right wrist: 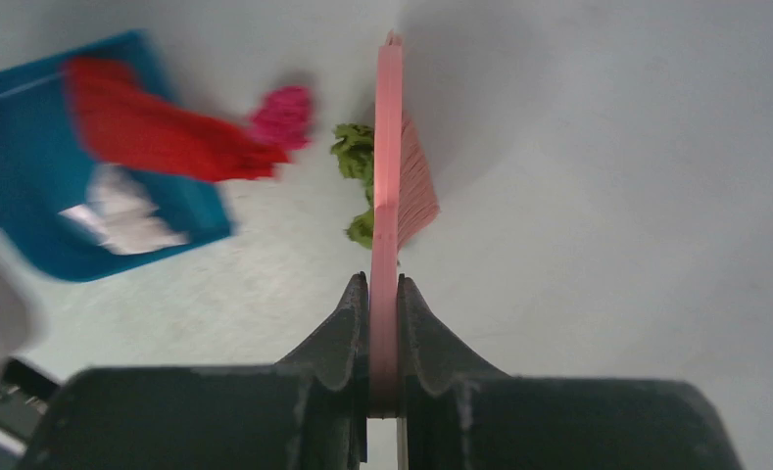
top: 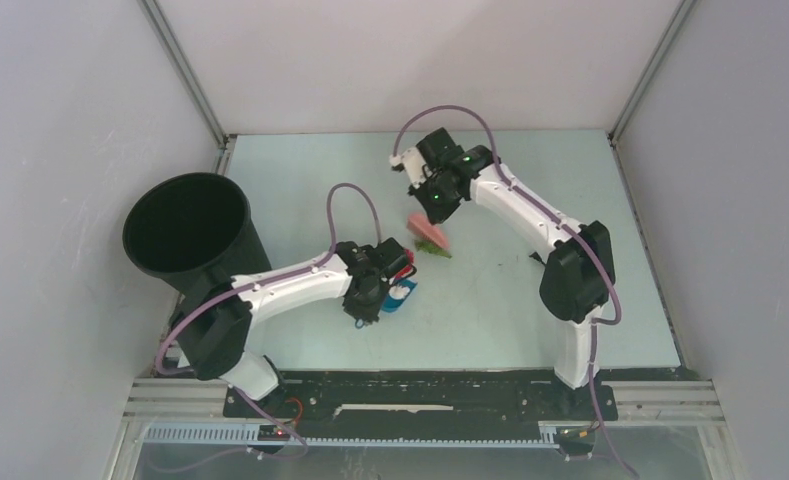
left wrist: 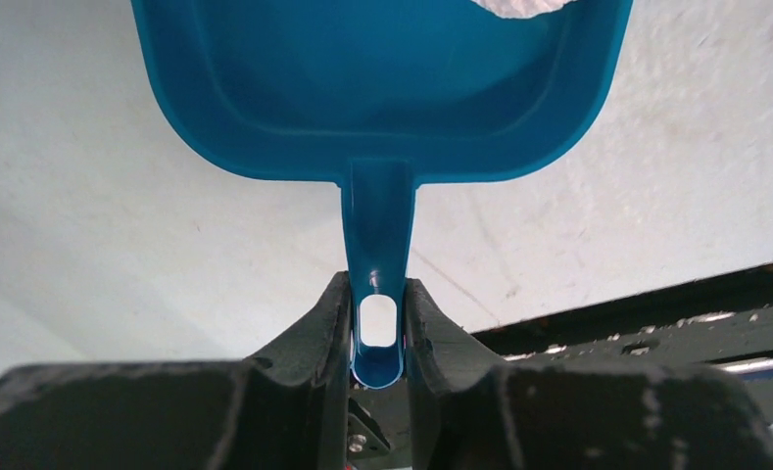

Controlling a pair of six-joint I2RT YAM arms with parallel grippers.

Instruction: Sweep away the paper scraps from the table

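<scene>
My left gripper (left wrist: 377, 294) is shut on the handle of the blue dustpan (left wrist: 382, 78), which lies on the table (top: 490, 310) at mid-left (top: 402, 293). A white scrap (left wrist: 519, 8) lies inside the pan. My right gripper (right wrist: 383, 294) is shut on the pink brush (right wrist: 387, 176), whose bristles touch the table (top: 428, 232) just right of the pan. Green scraps (right wrist: 355, 152) lie against the brush's left side. A magenta scrap (right wrist: 284, 116) lies between them and the pan. A blurred red scrap (right wrist: 157, 132) lies across the pan's mouth (right wrist: 29, 196).
A tall black bin (top: 185, 225) stands at the table's left edge, behind my left arm. The black rail (top: 420, 390) runs along the near edge. Grey walls close in the left, far and right sides.
</scene>
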